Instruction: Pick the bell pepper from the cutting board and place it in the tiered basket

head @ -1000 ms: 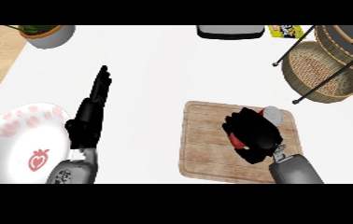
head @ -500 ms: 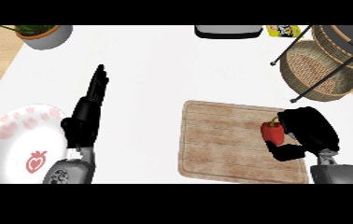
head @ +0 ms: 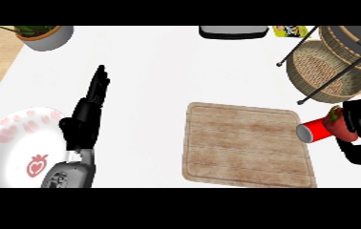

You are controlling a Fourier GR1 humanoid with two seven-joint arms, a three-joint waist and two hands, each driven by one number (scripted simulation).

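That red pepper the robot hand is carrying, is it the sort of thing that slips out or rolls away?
The bell pepper looks smooth and glossy, so it could be slippery. Its rounded body would probably roll if set on the flat cutting board. The right robot hand curls round only its far side, so it might shift.

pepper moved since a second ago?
Yes. The pepper left the cutting board, carried right and up in the right hand toward the basket.

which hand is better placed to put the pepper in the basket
Right. The right hand already holds the bell pepper just below the tiered basket; the left hand rests open across the counter.
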